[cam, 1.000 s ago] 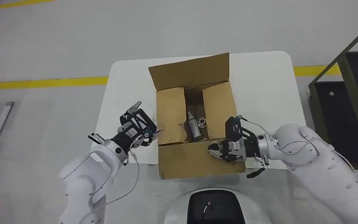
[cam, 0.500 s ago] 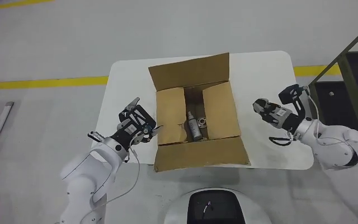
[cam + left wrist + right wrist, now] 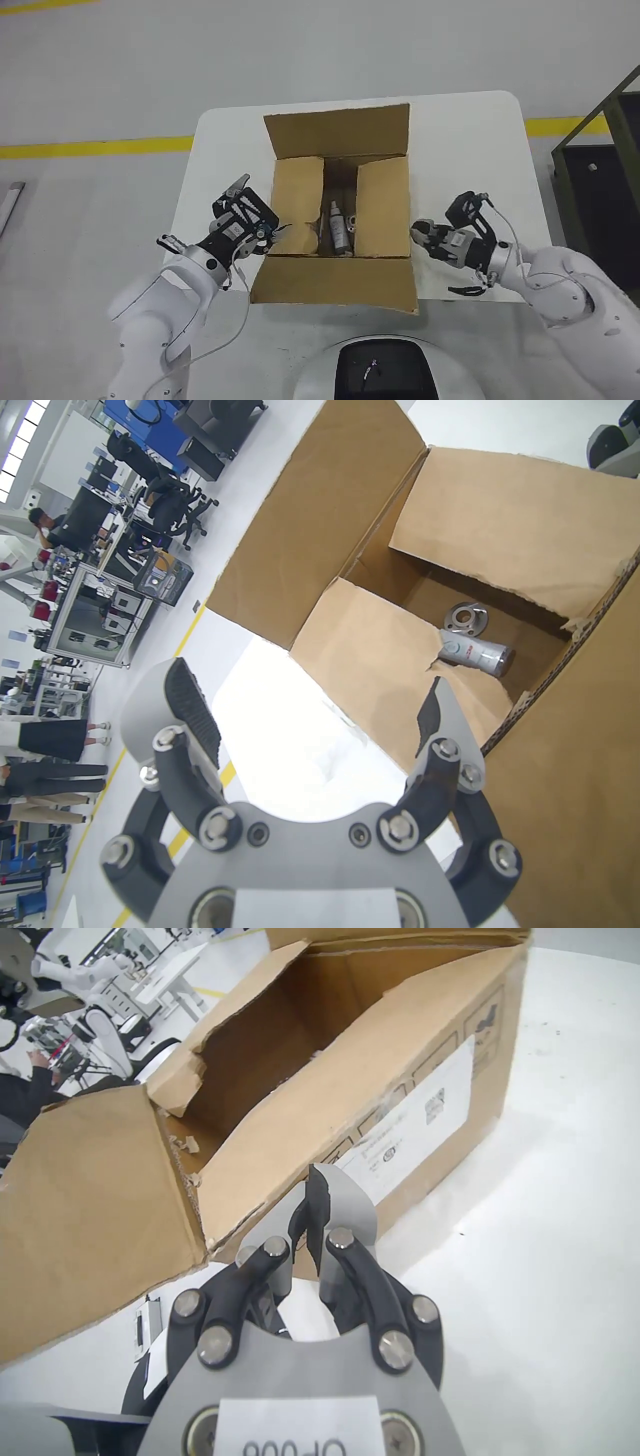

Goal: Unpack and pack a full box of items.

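Box (image 3: 335, 278) mid-surface, near flap over the near edge. Left gripper (image 3: 263, 208) fingers apart, just beside its left wall; right gripper (image 3: 416, 232) fingers together by the right wall. Inner flaps hide most contents (bottle (image 3: 475, 654), metal flange (image 3: 466, 618) visible).

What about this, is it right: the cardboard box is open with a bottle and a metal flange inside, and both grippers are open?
Not quite: the right wrist view shows the right gripper shut, empty. The left gripper is open, and the open cardboard box does hold a bottle and a metal flange.
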`<action>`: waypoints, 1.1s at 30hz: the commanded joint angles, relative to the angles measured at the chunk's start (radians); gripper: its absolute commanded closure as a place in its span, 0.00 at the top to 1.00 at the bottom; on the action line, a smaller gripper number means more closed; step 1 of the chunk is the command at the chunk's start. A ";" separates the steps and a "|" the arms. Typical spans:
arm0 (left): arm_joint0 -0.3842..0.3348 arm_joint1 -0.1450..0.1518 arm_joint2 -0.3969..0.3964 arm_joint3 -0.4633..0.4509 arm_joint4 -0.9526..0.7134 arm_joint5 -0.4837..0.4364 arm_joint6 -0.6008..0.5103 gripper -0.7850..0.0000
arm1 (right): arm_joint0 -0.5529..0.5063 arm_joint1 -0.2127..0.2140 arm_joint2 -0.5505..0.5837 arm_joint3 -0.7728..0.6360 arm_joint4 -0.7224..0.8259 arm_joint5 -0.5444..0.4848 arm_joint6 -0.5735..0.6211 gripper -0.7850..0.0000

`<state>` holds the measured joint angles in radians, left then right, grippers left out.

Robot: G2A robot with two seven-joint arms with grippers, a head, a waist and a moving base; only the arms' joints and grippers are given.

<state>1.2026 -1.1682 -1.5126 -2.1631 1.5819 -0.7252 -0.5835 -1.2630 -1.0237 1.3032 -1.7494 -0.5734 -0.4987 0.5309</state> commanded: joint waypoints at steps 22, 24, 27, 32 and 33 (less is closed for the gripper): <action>-0.136 -0.020 0.267 0.189 0.000 0.141 -0.164 1.00 | -0.081 0.019 0.177 -0.081 0.009 0.055 -0.039 0.00; -0.136 -0.020 0.267 0.189 0.000 0.141 -0.164 1.00 | -0.083 0.019 0.177 -0.083 0.012 0.057 -0.039 0.00; -0.136 -0.020 0.267 0.189 0.000 0.141 -0.164 1.00 | -0.082 0.019 0.178 -0.086 0.019 0.051 -0.033 0.00; -0.136 -0.020 0.267 0.189 0.000 0.141 -0.164 1.00 | -0.080 0.020 0.174 -0.090 0.028 0.041 -0.025 0.00; -0.136 -0.020 0.267 0.189 0.000 0.141 -0.164 1.00 | -0.081 0.020 0.172 -0.089 0.028 0.040 -0.024 0.00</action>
<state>1.0671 -1.1886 -1.2461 -1.9738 1.5819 -0.5846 -0.7479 -1.3434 -1.0037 1.4774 -1.8388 -0.5454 -0.4580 0.5062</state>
